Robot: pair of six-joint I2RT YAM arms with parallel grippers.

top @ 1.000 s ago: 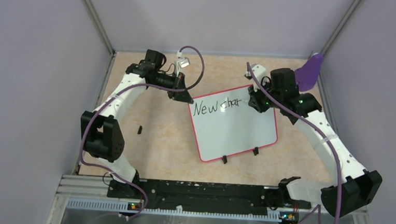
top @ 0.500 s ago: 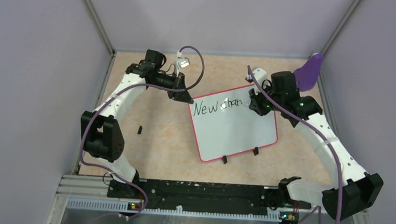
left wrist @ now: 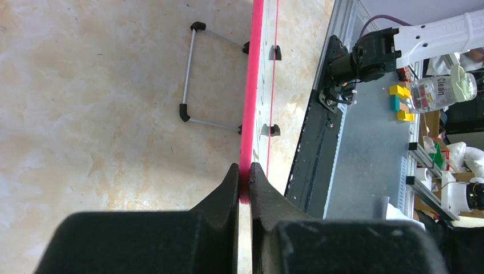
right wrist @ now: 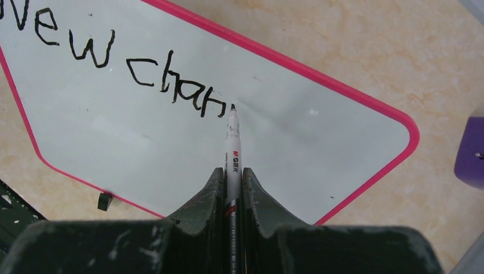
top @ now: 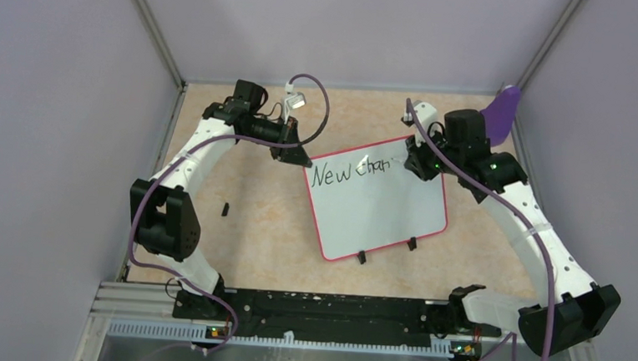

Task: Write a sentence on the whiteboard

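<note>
Beige marbled worktop (top: 246, 226): the glossy white whiteboard with a red-pink rim (top: 380, 214) is propped up on it, skewed, between the two arms. The rim at the board's far-left corner is pinched by the closed left gripper (left wrist: 244, 174), so the board is judged steadied. A slim white marker pen (right wrist: 232, 134) is clamped in the right gripper (right wrist: 233, 177), its tip placed just after the last letter. Of the sentence (right wrist: 171, 85), only "New chan" is written, in dark ink on the top line. Progress is judged under halfway: the word is unfinished and the lower board is unmarked.
</note>
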